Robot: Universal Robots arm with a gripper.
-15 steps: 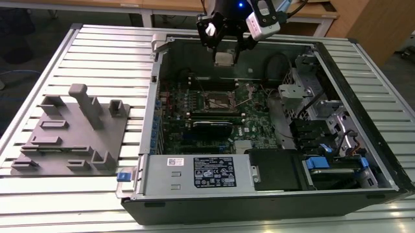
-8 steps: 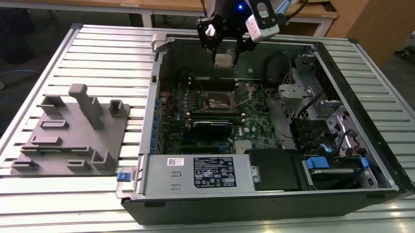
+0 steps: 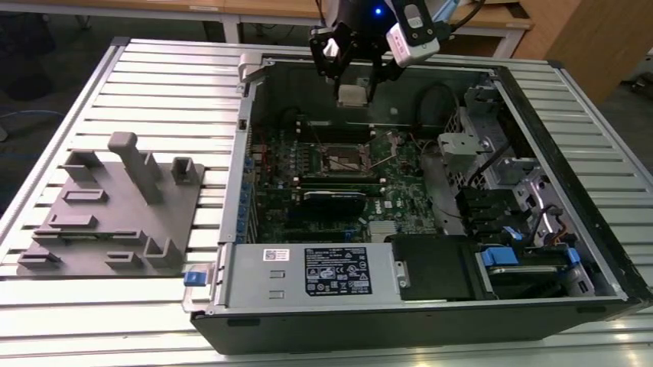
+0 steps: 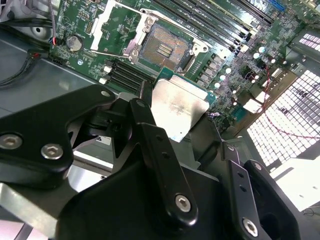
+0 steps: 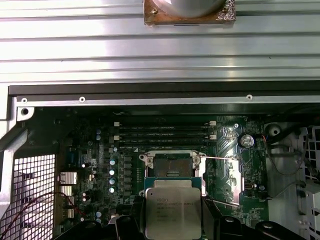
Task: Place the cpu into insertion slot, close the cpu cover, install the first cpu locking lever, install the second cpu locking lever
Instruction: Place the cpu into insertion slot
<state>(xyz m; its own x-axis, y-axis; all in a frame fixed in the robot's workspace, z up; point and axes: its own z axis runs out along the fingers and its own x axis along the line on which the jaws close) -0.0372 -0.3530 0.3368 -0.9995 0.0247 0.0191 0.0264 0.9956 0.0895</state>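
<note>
Exterior view | gripper (image 3: pixel 355 90) jaws pinching cpu (image 3: pixel 351 96) by its edges | cpu held clear of insertion slot (image 3: pixel 342 160)

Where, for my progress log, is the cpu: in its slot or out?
Out: the fingers hold the cpu above the empty insertion slot.

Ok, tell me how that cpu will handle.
The cpu looks stiff: a flat, metal-topped plate, unbent in the gripper. It is probably light, being so thin. Its smooth, shiny top may be slippery.
</note>
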